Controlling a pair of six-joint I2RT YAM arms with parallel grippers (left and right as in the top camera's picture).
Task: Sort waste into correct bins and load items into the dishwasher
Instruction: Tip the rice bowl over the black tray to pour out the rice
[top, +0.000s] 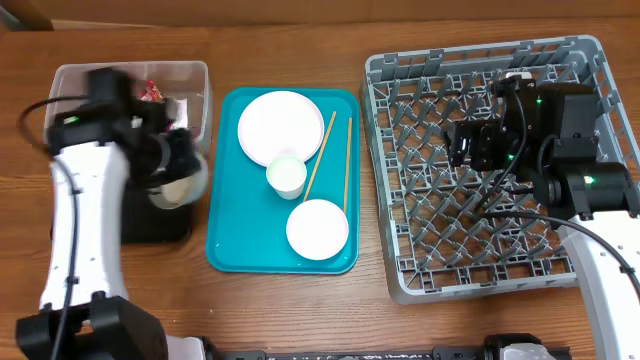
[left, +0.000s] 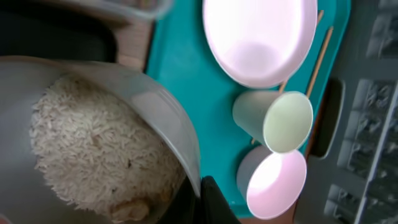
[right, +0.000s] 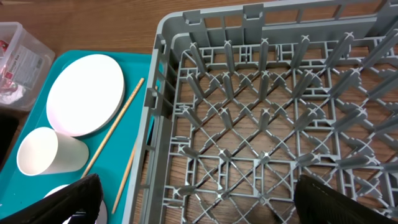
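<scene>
From overhead we see the left gripper (top: 178, 172) closed on a white bowl (top: 180, 192) above the black tray (top: 165, 228), just beside the clear tub (top: 195, 75). The right gripper (top: 468, 145) hangs over the grey dish rack (top: 420, 260).

In the left wrist view, rice grains (left: 93, 149) fill the white bowl, and a dark finger (left: 214, 200) pinches its rim. The plate (left: 261, 37), cup (left: 277, 121) and second bowl (left: 273, 183) sit on the teal tray (left: 186, 74).

In the right wrist view, the fingers (right: 62, 202) are spread wide and empty above the grey dish rack. The chopsticks (right: 118, 127) lie beside the plate.
</scene>
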